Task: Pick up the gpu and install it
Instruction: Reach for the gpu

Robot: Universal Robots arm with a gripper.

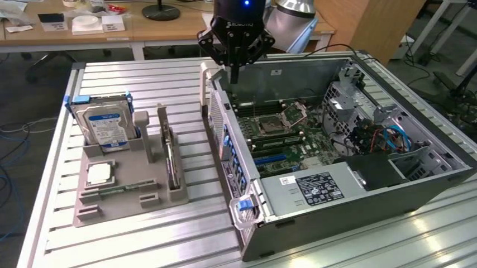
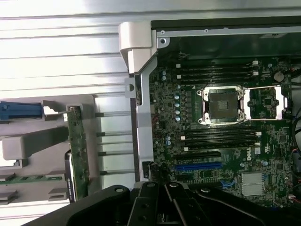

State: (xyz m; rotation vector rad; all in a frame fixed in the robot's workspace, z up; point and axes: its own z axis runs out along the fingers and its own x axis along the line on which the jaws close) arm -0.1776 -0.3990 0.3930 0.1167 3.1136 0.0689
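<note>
Slatted aluminium table (image 1: 149,84) carried the grey fixture tray (image 1: 138,164) toward the exterior view's left edge and the open computer case (image 1: 358,201) toward its right. I saw the gpu (image 1: 173,162) standing edge-on in its slot along the tray's side nearest the case, untouched. My gripper (image 1: 233,75) hung over the case's left wall on the side nearest the tray, fingers pressed together on nothing and well apart from the card. By my reckoning no part of the job was done: the pickup was not yet made and the motherboard (image 2: 211,117) expansion slots sat bare.
</note>
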